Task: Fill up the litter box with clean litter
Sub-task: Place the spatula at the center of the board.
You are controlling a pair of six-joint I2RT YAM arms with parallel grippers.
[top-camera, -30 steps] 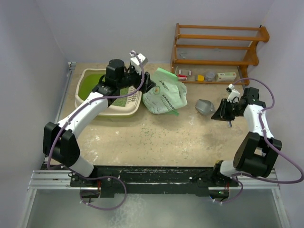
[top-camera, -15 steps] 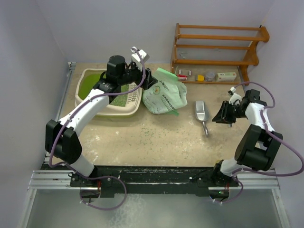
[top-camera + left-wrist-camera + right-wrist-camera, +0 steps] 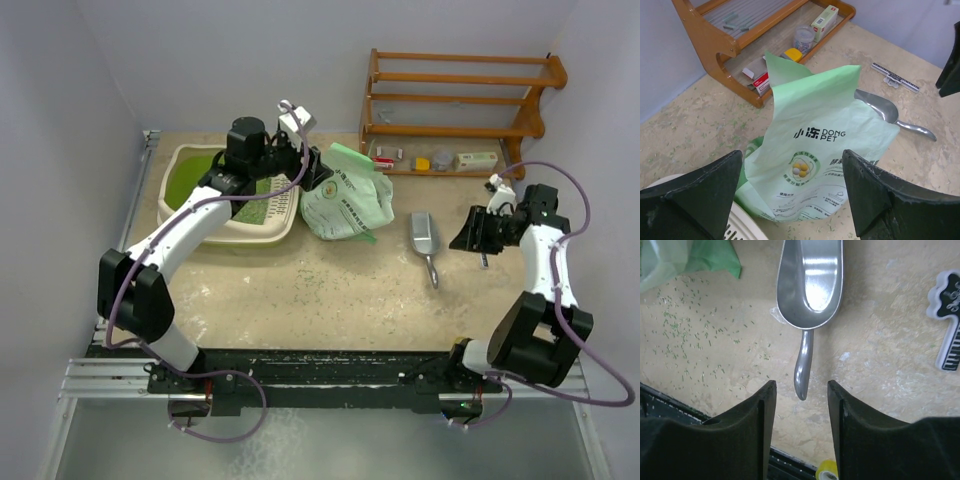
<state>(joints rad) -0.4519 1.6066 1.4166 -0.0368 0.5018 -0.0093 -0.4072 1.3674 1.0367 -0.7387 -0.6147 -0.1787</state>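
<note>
The litter box (image 3: 236, 233), a cream tray with a lime-green inside, sits at the back left, and green litter (image 3: 188, 186) lies in it. A corner of the litter box (image 3: 742, 229) shows in the left wrist view. My left gripper (image 3: 318, 176) hangs open over the box's right end, facing the pale green printed bag (image 3: 346, 202) without touching it; in the left wrist view the left gripper (image 3: 792, 160) has the bag (image 3: 825, 145) beyond it. My right gripper (image 3: 472, 238) is open and empty. In the right wrist view the right gripper (image 3: 801, 385) stands just behind the handle tip of a metal scoop (image 3: 810, 280).
The scoop (image 3: 424, 236) lies flat on the table right of the bag. A wooden shelf rack (image 3: 455, 100) with small items stands at the back right. A small black-and-white keyboard-shaped piece (image 3: 950, 320) lies near the scoop. Loose pellets (image 3: 685, 335) are scattered on the table.
My right gripper opened and let go of the scoop, which now lies on the table, then rose slightly. My left gripper widened slightly by the bag.
</note>
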